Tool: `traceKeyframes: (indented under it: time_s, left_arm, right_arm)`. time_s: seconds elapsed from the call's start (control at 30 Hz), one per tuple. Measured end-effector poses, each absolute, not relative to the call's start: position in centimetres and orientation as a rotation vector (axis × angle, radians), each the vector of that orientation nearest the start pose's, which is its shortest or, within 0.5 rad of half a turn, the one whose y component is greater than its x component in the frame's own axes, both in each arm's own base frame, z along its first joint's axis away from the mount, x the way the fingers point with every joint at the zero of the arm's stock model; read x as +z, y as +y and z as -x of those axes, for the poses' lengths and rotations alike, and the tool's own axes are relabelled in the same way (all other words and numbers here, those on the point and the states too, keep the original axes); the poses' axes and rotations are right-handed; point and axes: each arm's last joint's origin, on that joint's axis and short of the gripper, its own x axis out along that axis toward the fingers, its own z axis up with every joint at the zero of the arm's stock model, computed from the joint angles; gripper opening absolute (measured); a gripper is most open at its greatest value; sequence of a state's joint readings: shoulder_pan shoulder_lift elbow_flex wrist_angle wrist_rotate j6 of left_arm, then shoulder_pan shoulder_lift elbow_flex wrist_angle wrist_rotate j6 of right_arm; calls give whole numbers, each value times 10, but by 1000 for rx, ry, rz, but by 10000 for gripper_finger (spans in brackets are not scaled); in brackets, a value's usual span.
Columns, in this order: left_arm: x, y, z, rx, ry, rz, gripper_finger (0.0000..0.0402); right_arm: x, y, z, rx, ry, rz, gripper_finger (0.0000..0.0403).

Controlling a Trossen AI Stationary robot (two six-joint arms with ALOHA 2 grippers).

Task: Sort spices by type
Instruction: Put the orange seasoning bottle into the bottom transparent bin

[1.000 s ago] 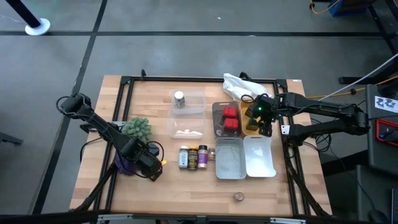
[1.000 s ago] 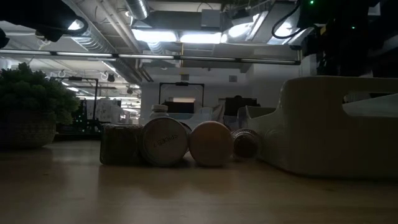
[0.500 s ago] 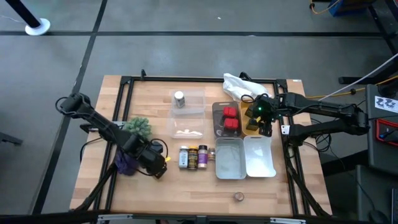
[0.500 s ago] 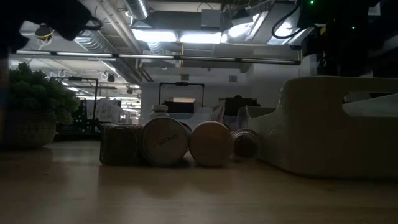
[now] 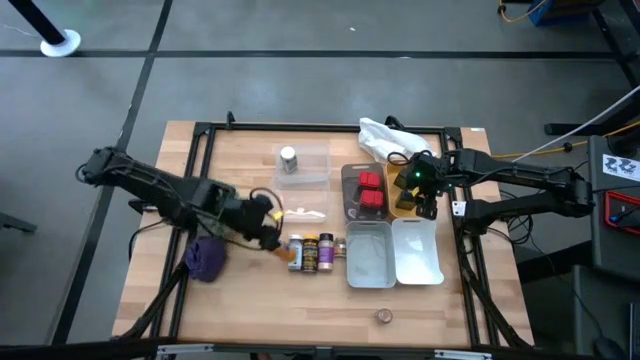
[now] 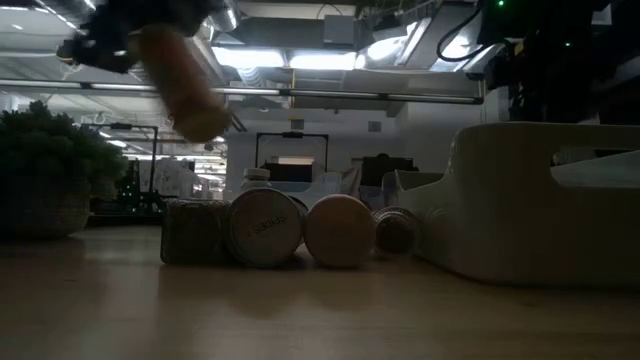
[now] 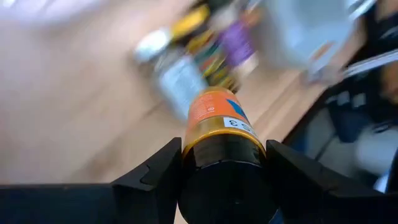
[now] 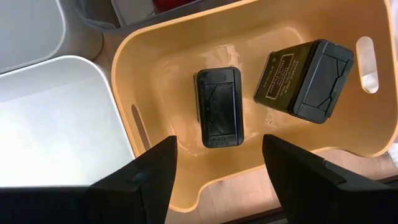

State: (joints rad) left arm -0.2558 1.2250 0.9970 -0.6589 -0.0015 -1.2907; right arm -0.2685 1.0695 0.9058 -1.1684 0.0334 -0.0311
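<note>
The wooden table (image 5: pixel 240 160) carries the yellow bin (image 8: pixel 155 68), which holds two dark rectangular tins (image 8: pixel 217 106). The right gripper (image 5: pixel 428 205) hovers above it, fingers apart, empty. The left gripper (image 5: pixel 272 235) clamps an orange-labelled jar (image 7: pixel 221 134) above the jar row (image 5: pixel 315 252).

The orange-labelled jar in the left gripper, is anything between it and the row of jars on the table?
Nothing visible. The left gripper holds the orange-labelled jar in the air, above and beside the row of jars, with only bare table around.
</note>
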Motion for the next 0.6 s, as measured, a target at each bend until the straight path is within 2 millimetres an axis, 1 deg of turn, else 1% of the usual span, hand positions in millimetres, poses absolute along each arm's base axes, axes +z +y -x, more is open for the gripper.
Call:
traceKeyframes:
  time_s: [0.13,0.23,0.4,0.5,0.6]
  left_arm:
    - [293,-38,-245,310,733,1052,187]
    - [298,-18,-249,314,675,990,187]
    - [310,11,-251,333,645,909,187]
    - [318,26,-246,372,672,847,187]
    - [322,38,-241,425,736,803,187]
  right_arm:
    - [260,-45,-161,-235,1330,-130,237]
    - [260,-45,-161,-235,1331,-130,237]
    - [260,-45,-161,-235,1331,-131,237]
    - [260,-45,-161,-235,1331,-130,237]
    - [260,-45,-161,-235,1331,-130,237]
